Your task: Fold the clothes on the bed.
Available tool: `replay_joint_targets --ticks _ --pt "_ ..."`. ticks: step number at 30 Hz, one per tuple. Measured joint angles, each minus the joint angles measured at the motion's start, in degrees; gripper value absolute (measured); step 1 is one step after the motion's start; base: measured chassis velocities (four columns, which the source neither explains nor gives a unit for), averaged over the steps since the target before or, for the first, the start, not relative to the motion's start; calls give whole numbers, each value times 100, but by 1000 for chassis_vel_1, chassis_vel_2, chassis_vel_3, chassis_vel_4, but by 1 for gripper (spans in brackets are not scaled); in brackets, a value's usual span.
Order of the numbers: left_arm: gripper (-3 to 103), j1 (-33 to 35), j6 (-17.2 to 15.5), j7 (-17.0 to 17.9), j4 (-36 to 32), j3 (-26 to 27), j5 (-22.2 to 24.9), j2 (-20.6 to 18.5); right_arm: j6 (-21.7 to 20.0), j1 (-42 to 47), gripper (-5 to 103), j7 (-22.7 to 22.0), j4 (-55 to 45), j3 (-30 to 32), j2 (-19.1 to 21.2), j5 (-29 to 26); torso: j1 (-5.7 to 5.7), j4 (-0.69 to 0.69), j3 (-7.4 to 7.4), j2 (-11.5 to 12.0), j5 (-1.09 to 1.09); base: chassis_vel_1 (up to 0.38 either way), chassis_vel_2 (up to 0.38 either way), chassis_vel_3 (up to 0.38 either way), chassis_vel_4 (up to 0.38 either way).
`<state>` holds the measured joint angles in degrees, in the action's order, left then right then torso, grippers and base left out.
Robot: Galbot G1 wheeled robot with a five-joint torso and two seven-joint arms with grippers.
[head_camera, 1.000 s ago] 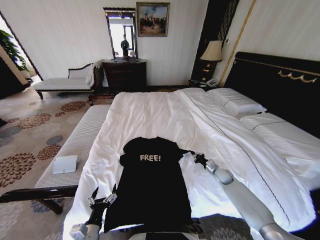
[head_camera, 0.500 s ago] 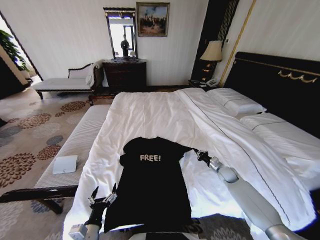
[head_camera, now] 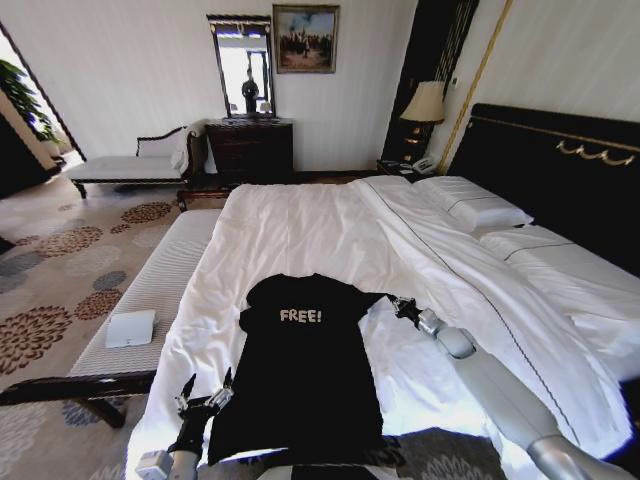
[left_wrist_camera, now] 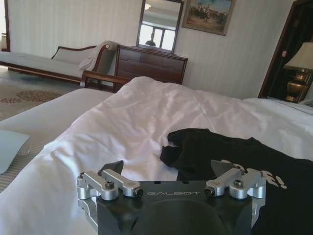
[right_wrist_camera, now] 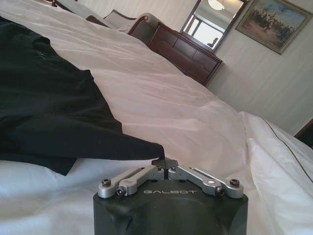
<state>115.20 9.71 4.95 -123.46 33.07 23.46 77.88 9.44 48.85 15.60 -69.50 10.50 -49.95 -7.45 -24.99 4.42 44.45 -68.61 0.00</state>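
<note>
1. The black T-shirt (head_camera: 300, 370) lies flat on the white duvet at the near end of the bed (head_camera: 300, 225), its "FREE!" lettering facing up and its hem toward the robot.
2. The right gripper (head_camera: 405, 309) reaches to the shirt's right sleeve; in the right wrist view its fingertips (right_wrist_camera: 164, 161) are pressed together, pinching the tip of that sleeve (the fabric pulls to a point there).
3. The left gripper (head_camera: 205, 397) sits by the shirt's lower left corner, its fingers (left_wrist_camera: 117, 179) spread wide apart above the duvet, holding nothing.
4. A cushioned bench (head_camera: 150, 290) runs alongside the bed on the robot's left.
</note>
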Motion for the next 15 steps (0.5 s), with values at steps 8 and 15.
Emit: replay_joint_targets --ticks 8,15 --pt "100 15 6 -2 -11 0 -4 8 -31 -114 0 19 90 -48 -6 74 0 0 0 0 0 0 0 0 0" --pt "100 24 6 -2 -28 7 -8 22 -45 -156 0 63 113 -96 0 122 0 -1 0 0 0 0 0 0 0"
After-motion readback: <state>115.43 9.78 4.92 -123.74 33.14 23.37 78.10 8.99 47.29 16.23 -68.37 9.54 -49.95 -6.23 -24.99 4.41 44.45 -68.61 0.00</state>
